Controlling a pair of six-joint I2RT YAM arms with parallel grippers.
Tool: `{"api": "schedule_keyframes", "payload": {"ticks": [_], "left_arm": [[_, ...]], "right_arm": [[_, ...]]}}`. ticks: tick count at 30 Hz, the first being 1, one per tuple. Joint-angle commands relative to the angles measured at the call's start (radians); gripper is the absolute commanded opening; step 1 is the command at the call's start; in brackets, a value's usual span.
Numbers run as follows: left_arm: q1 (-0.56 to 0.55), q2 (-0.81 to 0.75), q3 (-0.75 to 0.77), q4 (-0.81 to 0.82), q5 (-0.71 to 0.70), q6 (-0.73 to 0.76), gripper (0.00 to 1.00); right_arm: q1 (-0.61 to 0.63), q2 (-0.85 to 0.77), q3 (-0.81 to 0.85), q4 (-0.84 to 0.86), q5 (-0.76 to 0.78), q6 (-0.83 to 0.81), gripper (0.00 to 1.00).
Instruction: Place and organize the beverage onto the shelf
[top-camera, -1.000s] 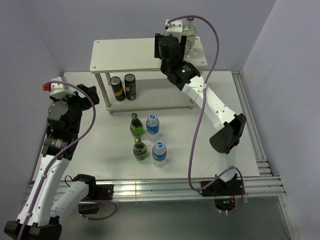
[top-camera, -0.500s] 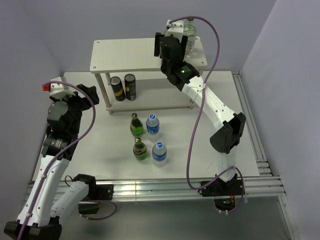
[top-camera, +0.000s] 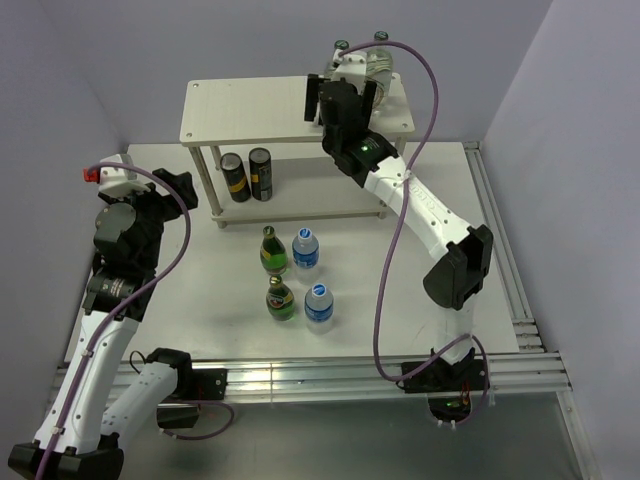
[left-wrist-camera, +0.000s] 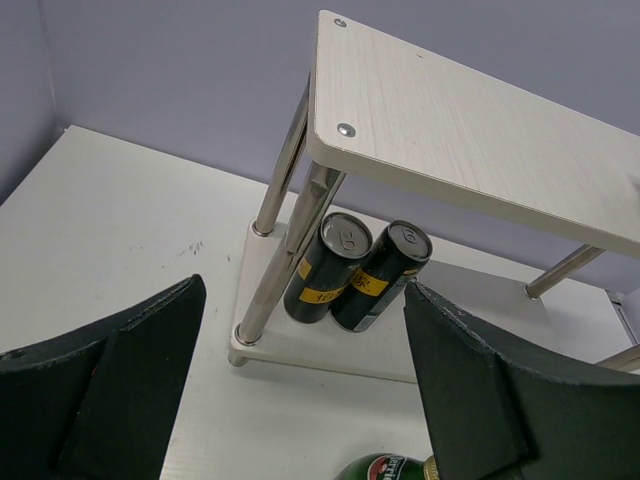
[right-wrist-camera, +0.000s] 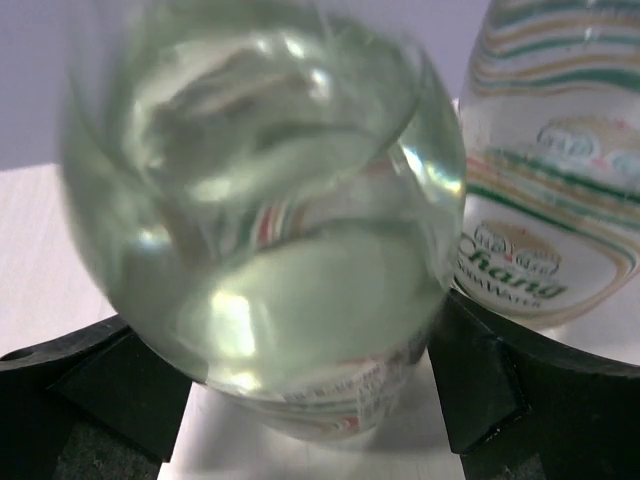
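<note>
The shelf (top-camera: 250, 112) stands at the back, its top board also in the left wrist view (left-wrist-camera: 450, 120). My right gripper (top-camera: 347, 78) reaches over the top board's right end and is open around a clear glass soda-water bottle (right-wrist-camera: 280, 200), which stands between the fingers (right-wrist-camera: 500, 390); its cap shows in the top view (top-camera: 342, 46). A second clear bottle of the same kind (right-wrist-camera: 555, 200) stands right beside it (top-camera: 382, 55). My left gripper (top-camera: 178, 185) is open and empty, left of the shelf.
Two black cans (top-camera: 248, 175) stand on the lower board (left-wrist-camera: 355, 270). Two green bottles (top-camera: 272, 252) (top-camera: 280, 298) and two water bottles (top-camera: 306, 250) (top-camera: 318, 304) stand on the table in front. Walls close in at the back and sides.
My right gripper has opened and let go of the bottle on the top board, and the bottle's cap now shows beside the other one. The left arm has not moved.
</note>
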Motion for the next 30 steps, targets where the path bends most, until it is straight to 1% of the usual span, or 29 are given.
{"api": "schedule_keyframes", "payload": {"ticks": [1, 6, 10, 11, 13, 14, 16, 17, 18, 19, 20, 21, 22, 23, 24, 25, 26, 27, 28, 30], "left_arm": [[0.010, -0.018, 0.011, 0.022, 0.001, 0.016, 0.87], [0.015, -0.023, 0.008, 0.022, 0.001, 0.015, 0.88], [0.018, -0.023, 0.010, 0.022, 0.002, 0.012, 0.88], [0.018, -0.024, 0.008, 0.022, 0.002, 0.013, 0.88], [0.018, -0.025, 0.010, 0.021, -0.001, 0.012, 0.88], [0.019, -0.025, 0.008, 0.022, -0.001, 0.015, 0.88], [0.019, -0.023, 0.010, 0.022, 0.001, 0.015, 0.88], [0.019, -0.023, 0.008, 0.022, 0.004, 0.013, 0.88], [0.019, -0.023, 0.007, 0.024, 0.002, 0.013, 0.88], [0.019, -0.020, 0.008, 0.024, 0.004, 0.012, 0.88], [0.019, -0.020, 0.008, 0.024, 0.008, 0.012, 0.88], [0.019, -0.018, 0.008, 0.024, 0.010, 0.013, 0.87], [0.019, -0.015, 0.010, 0.025, 0.011, 0.012, 0.87], [0.019, -0.015, 0.010, 0.024, 0.015, 0.010, 0.87], [0.019, -0.015, 0.008, 0.025, 0.015, 0.012, 0.87], [0.019, -0.015, 0.005, 0.027, 0.012, 0.010, 0.87], [0.019, -0.014, 0.007, 0.027, 0.013, 0.009, 0.88], [0.019, -0.011, 0.007, 0.027, 0.011, 0.007, 0.89], [0.019, -0.006, 0.007, 0.027, 0.010, 0.004, 0.89], [0.019, 0.003, 0.005, 0.033, 0.013, -0.001, 0.90]], "right_arm": [[0.013, -0.087, -0.064, 0.035, 0.002, 0.030, 0.92], [0.041, -0.177, -0.168, 0.053, 0.029, 0.051, 0.92], [0.075, -0.271, -0.309, 0.070, 0.046, 0.082, 0.94], [0.092, -0.312, -0.332, 0.067, 0.054, 0.100, 0.96], [0.115, -0.361, -0.417, 0.056, 0.088, 0.120, 0.96], [0.128, -0.418, -0.450, 0.052, 0.098, 0.132, 0.96], [0.181, -0.483, -0.558, 0.041, 0.152, 0.168, 0.96], [0.205, -0.554, -0.597, 0.033, 0.175, 0.203, 0.96], [0.251, -0.594, -0.689, 0.029, 0.190, 0.221, 0.96], [0.279, -0.639, -0.742, 0.025, 0.206, 0.241, 0.96], [0.308, -0.729, -0.800, 0.033, 0.201, 0.276, 0.96], [0.335, -0.774, -0.911, 0.035, 0.194, 0.298, 0.96], [0.395, -0.818, -0.964, 0.036, 0.195, 0.319, 0.96], [0.427, -0.892, -1.015, 0.036, 0.197, 0.362, 0.96], [0.461, -0.920, -1.088, 0.026, 0.201, 0.387, 0.96], [0.519, -0.943, -1.113, -0.028, 0.212, 0.417, 0.96], [0.549, -0.972, -1.133, -0.059, 0.233, 0.468, 0.96], [0.578, -0.983, -1.162, -0.082, 0.246, 0.482, 0.96], [0.637, -0.991, -1.168, -0.152, 0.269, 0.510, 0.96], [0.694, -1.000, -1.182, -0.227, 0.315, 0.603, 0.97]]}}
